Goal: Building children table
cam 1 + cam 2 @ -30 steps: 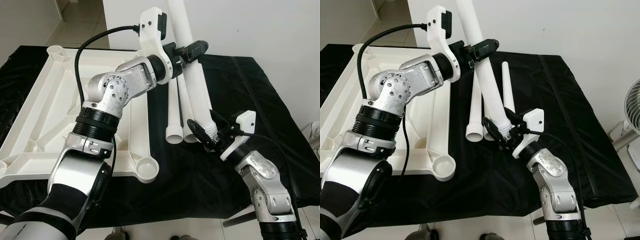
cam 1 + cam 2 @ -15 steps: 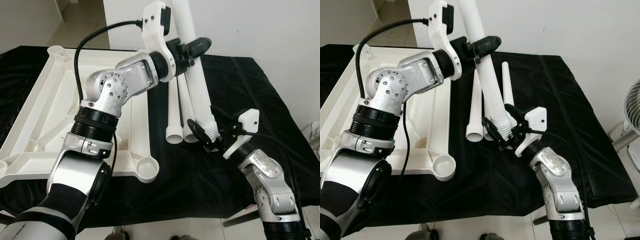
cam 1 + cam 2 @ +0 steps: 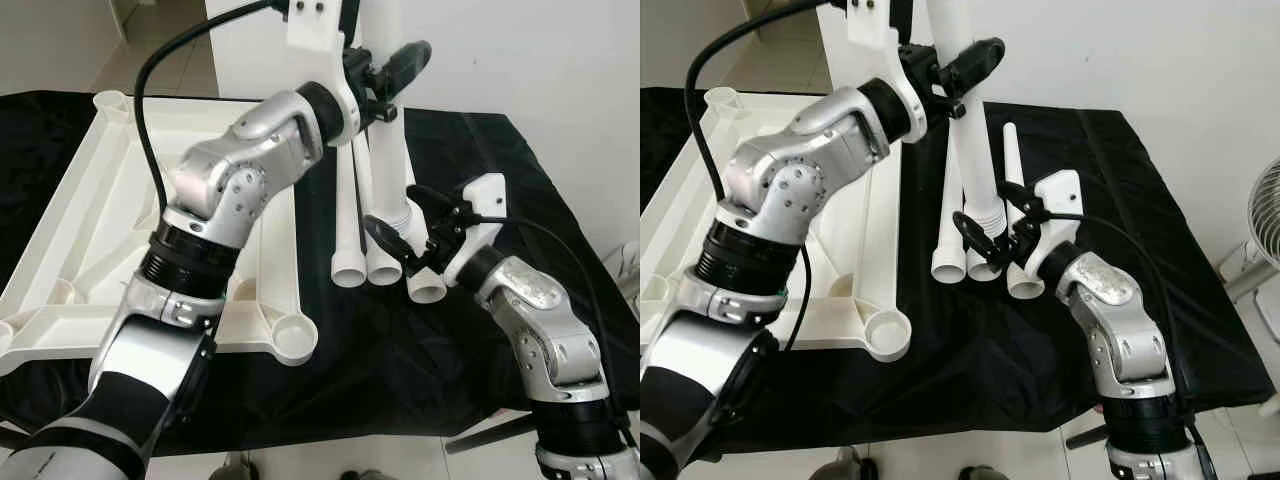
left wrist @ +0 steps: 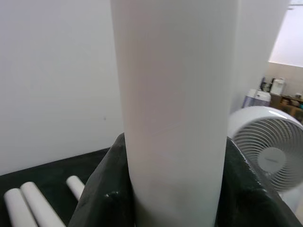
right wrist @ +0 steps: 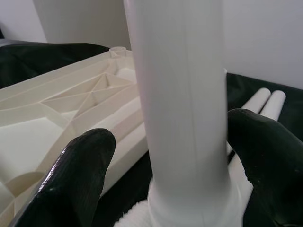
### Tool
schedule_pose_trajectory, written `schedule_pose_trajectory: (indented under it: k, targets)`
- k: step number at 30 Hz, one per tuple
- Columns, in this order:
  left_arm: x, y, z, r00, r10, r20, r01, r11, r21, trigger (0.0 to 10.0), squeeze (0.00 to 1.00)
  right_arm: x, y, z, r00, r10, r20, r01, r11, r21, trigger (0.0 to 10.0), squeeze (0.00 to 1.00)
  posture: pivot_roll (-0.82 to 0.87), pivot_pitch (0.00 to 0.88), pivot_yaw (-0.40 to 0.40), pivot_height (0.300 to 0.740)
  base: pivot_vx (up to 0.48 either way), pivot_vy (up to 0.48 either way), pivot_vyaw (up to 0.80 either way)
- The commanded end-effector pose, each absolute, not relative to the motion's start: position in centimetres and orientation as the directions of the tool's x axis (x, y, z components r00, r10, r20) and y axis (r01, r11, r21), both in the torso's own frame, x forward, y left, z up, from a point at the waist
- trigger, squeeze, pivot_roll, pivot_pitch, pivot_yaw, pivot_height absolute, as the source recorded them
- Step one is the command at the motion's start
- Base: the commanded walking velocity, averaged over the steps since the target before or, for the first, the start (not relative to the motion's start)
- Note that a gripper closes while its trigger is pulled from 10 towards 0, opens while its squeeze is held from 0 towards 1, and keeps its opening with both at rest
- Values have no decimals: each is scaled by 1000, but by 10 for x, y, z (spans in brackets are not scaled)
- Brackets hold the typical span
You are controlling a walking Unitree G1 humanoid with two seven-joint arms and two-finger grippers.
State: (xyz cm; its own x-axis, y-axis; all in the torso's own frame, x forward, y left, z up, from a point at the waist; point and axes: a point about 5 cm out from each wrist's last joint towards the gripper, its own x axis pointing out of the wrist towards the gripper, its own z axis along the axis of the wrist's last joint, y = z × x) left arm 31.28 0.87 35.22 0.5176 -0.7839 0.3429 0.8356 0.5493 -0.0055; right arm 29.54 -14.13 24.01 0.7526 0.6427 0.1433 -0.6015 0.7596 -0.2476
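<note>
Since a second ago you've swung the held table leg (image 3: 390, 140) nearly upright over the worktop (image 3: 500, 180), left gripper (image 3: 385, 72) fingers clenched on its upper shaft, right gripper (image 3: 405, 235) fingers loosely straddling the threaded end; looks light, stiff, slick, so grip just above the threads.

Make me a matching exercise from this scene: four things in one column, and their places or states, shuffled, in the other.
Things
1. left end effector
2. right end effector
3. upturned tabletop
4. loose legs

Places or states
a. lying side by side on the black cloth
b. clamped on the upper part of the raised leg
c. open, one finger on either side of the raised leg's threaded lower end
d. lying underside up on the robot's left, corner sockets showing

Pairs: 1-b, 2-c, 3-d, 4-a
</note>
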Motion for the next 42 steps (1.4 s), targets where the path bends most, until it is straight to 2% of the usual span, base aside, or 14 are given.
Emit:
schedule_pose_trajectory:
  k: [1,5,14,15,17,18,21,22,29,30,32,33,34,42]
  targets:
    - [297,1,358,348,-865,362,909,407,97,10000,0,297,-140,236,754,648,112,-610,753,-247,10000,0,-2,101,-27,740,0,0,0]
    - [292,-5,354,335,-873,355,910,397,117,10000,0,302,-135,245,749,653,109,-608,744,-278,10000,0,-1,100,-28,740,0,0,0]
    - [285,-12,353,300,-884,360,916,372,149,10000,0,314,-139,248,795,602,79,-554,772,-311,10000,0,3,99,-24,740,0,0,0]
    - [284,-13,352,297,-885,358,918,368,150,10000,0,315,-139,249,798,597,77,-550,775,-313,2902,0,3,99,-24,740,0,0,0]
    - [284,-14,351,295,-887,356,918,366,151,10000,0,316,-139,249,800,596,77,-548,775,-314,2902,0,3,99,-24,740,0,0,0]
    - [283,-14,350,293,-888,355,919,364,153,10000,0,316,-139,249,803,591,74,-543,777,-318,2353,0,2,99,-24,740,0,0,0]
    - [283,-15,349,293,-889,353,919,364,153,10000,0,317,-139,250,807,587,71,-539,780,-318,2314,0,1,97,-24,740,0,0,0]
    - [283,-15,349,292,-889,353,919,363,155,10000,0,317,-139,249,808,586,63,-537,776,-329,0,0,1,97,-24,740,0,0,0]
    - [281,-18,348,282,-892,353,919,357,168,10000,0,318,-140,249,819,571,50,-519,776,-358,0,0,-2,95,-23,740,0,0,0]
    - [279,-18,348,274,-893,358,926,346,154,10000,0,319,-141,250,824,564,53,-511,780,-361,4196,0,-4,93,-23,740,0,0,0]
    - [279,-18,348,274,-893,358,926,346,154,10000,0,319,-141,250,824,564,53,-511,780,-361,4196,0,-4,93,-23,740,0,0,0]
    - [279,-18,348,268,-893,362,931,337,142,10000,565,320,-141,250,830,556,54,-503,786,-360,8863,0,-4,93,-23,740,0,0,0]
    - [277,-18,349,254,-893,371,940,318,123,10000,1000,322,-142,250,842,536,67,-484,804,-346,10000,0,-4,93,-23,740,0,0,0]
    - [274,-16,348,238,-892,384,957,283,66,10000,1000,330,-148,255,892,421,163,-382,896,-225,10000,0,4,91,-23,740,0,0,0]
